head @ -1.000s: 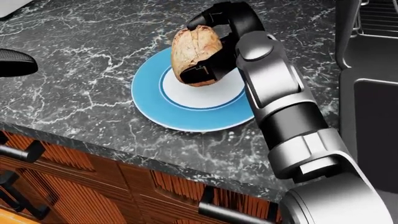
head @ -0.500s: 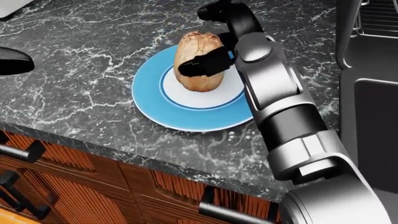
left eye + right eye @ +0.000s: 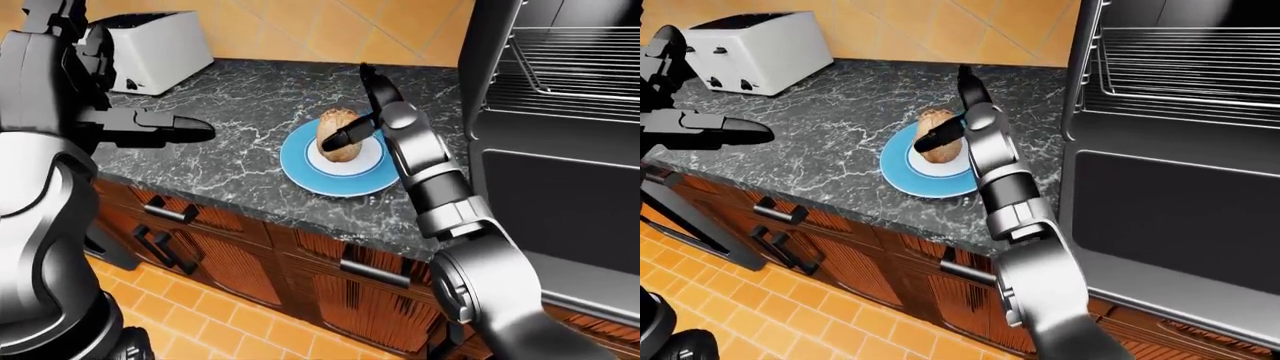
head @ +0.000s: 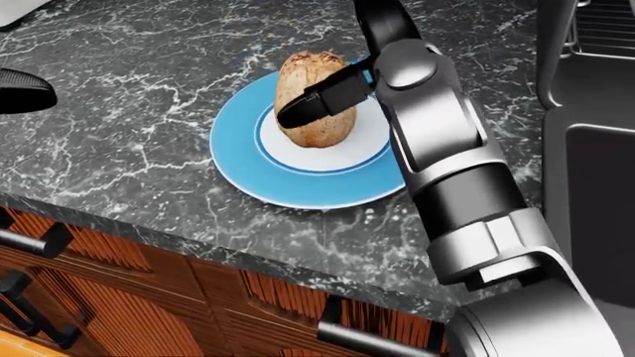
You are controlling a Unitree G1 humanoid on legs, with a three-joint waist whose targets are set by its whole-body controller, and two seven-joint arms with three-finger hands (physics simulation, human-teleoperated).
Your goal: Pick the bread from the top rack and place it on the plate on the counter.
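Note:
The brown bread (image 4: 316, 128) stands upright on the white middle of the blue-rimmed plate (image 4: 238, 160), which lies on the dark marble counter (image 4: 129, 82). My right hand (image 4: 342, 67) is open beside the bread. One black finger (image 4: 322, 97) lies across the loaf's side, and the other fingers point up and away from it at the top of the head view. My left hand (image 3: 170, 129) hovers open over the counter's left part, well apart from the plate.
A white toaster (image 3: 150, 49) stands at the counter's top left. At the right is an oven (image 3: 560, 202) with wire racks (image 3: 575, 67) above its dark door. Wooden cabinet fronts with black handles (image 3: 375, 274) run below the counter edge.
The bread went from tilted in my right hand's closed fingers to standing upright on the plate. The fingers have opened but one still lies across its side. My left hand barely moved.

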